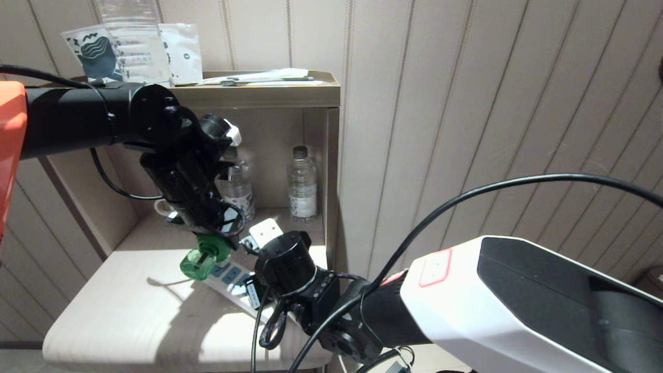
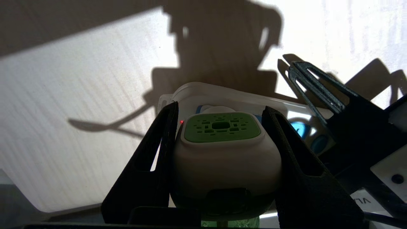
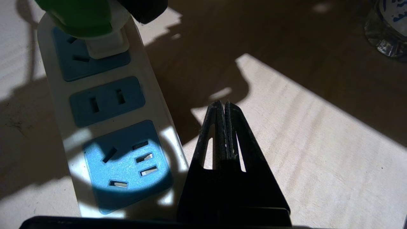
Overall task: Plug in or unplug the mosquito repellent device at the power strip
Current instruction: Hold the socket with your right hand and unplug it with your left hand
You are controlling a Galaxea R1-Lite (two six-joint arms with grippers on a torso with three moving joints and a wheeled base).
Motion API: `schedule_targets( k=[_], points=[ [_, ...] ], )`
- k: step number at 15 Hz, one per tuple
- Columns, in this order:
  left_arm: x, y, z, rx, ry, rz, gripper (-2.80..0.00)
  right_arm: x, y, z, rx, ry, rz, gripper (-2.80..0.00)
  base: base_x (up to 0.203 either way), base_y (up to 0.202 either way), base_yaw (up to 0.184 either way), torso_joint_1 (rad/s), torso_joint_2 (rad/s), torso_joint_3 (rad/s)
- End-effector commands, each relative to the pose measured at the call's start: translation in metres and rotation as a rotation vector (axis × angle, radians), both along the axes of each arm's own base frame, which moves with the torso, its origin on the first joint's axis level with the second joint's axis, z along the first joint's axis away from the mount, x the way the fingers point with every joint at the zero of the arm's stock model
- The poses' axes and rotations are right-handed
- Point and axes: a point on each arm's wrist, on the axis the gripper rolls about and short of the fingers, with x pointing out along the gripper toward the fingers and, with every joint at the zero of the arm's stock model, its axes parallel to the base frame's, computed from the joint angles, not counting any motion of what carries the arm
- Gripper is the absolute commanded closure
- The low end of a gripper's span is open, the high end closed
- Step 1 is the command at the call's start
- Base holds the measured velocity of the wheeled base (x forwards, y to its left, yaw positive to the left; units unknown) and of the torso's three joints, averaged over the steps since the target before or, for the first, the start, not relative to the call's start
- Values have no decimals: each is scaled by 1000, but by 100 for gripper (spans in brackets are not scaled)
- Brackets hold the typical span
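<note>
Head view puts the mosquito repellent device (image 1: 203, 259) at the far end of the power strip (image 1: 233, 282), its green bottle tipped toward the left over the pale counter (image 1: 129, 321). The left gripper (image 1: 217, 233) comes down on it from above, the black arm reaching in from the left edge and bending sharply at the wrist. The right gripper (image 1: 259, 235) sits just beside the strip on its right, the arm entering from the lower right with a black cable (image 1: 466, 194) looping over it.

Left wrist view shows what the head camera hides: the jaws are closed on the device's white head (image 2: 225, 159), one finger against each side, with the green vented top (image 2: 221, 126) facing away and a small red light (image 2: 181, 121) at its edge. The strip's end lies just beyond, and the right gripper's fingers (image 2: 318, 92) stand to one side.

Right wrist view alone shows the plug end: the device's white base (image 3: 106, 44) sits against the last pale-blue socket face (image 3: 90, 62), though whether the prongs are fully in cannot be told. Two further socket faces lie bare. The right gripper (image 3: 222, 109) has its jaws pressed together, holding nothing, over the counter beside the strip.

Behind, a shelf niche (image 1: 290, 93) holds two clear water bottles (image 1: 302, 181).
</note>
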Motion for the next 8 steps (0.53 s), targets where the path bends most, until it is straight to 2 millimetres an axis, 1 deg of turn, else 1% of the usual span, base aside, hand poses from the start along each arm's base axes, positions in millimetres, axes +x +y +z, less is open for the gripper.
schedule_targets(
  k=[1, 8],
  points=[
    [0, 0, 1, 1, -4, 0, 0, -1, 2, -9, -21, 14, 4, 0, 0, 0, 0, 0, 0, 0],
    [2, -1, 2, -3, -26, -4, 0, 0, 3, -19, -48, 32, 4, 0, 0, 0, 0, 0, 0, 0]
  ],
)
